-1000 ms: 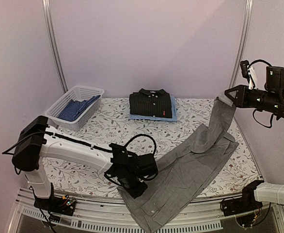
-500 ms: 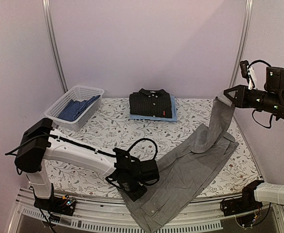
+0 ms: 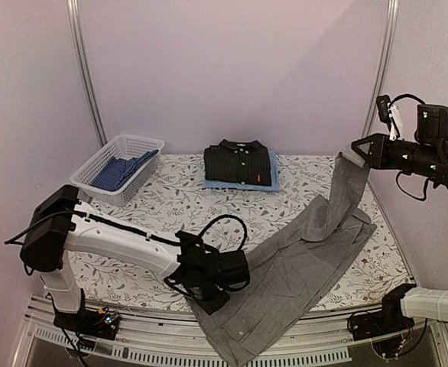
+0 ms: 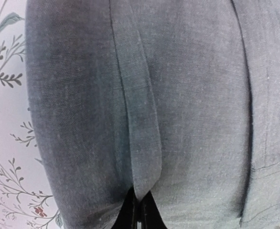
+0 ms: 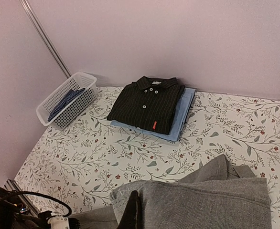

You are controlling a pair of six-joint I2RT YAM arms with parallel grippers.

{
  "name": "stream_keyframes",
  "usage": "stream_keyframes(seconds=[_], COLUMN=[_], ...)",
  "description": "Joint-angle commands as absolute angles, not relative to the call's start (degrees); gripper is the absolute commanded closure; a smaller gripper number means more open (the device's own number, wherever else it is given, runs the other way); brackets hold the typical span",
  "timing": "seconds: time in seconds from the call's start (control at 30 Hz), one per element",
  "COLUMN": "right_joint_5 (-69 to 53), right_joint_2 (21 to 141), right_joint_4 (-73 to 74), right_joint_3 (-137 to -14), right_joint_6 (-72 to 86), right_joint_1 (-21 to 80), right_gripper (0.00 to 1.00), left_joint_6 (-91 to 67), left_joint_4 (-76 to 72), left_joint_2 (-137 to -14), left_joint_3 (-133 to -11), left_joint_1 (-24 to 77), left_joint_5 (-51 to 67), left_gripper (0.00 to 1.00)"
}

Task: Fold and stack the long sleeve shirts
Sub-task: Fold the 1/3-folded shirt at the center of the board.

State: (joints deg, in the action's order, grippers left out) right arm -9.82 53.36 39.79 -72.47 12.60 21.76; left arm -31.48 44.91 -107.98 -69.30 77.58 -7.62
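The grey shirt lies spread across the near right of the table, its lower edge hanging over the front edge. My left gripper is shut on a fold of it near the front edge; the wrist view shows the cloth pinched between the black fingertips. My right gripper is shut on another part of the grey shirt and holds it high above the table's right side, so a strip hangs down. The black shirt lies folded on the folded light blue shirt at the back; the pair also shows in the right wrist view.
A white lattice basket with blue striped cloth inside stands at the back left. The floral table cover runs to metal frame posts on both sides. The left arm's cable loops above its wrist.
My left gripper shifted slightly along the front edge, and has just closed on the cloth. My right gripper stays raised with the grey cloth.
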Motion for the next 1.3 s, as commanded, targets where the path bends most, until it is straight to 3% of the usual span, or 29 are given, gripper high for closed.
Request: stream_keyframes(seconds=[0.0, 0.57, 1.03, 1.27], right_joint_5=[-9.65, -5.67, -6.57, -12.59], right_joint_2=[53.9, 55.24, 54.35, 53.95], right_joint_4=[39.06, 46.19, 50.54, 54.83], right_joint_3=[-74.93, -84.64, -85.39, -83.7], right_joint_6=[12.07, 8.4, 7.5, 4.97], right_joint_1=[22.06, 22.06, 22.07, 22.06], right_gripper=[1.0, 1.0, 1.0, 1.0], left_joint_6=[-30.71, -23.63, -21.11, -20.22], left_joint_4=[46.48, 43.42, 40.24, 38.59], left_joint_2=[-104.27, -94.92, -97.34, -99.14], left_joint_3=[-70.47, -68.31, -64.8, -63.55], left_joint_1=[78.34, 78.84, 79.07, 79.1], left_joint_5=[-7.78, 3.4, 10.03, 12.01], left_gripper=[1.0, 1.0, 1.0, 0.98])
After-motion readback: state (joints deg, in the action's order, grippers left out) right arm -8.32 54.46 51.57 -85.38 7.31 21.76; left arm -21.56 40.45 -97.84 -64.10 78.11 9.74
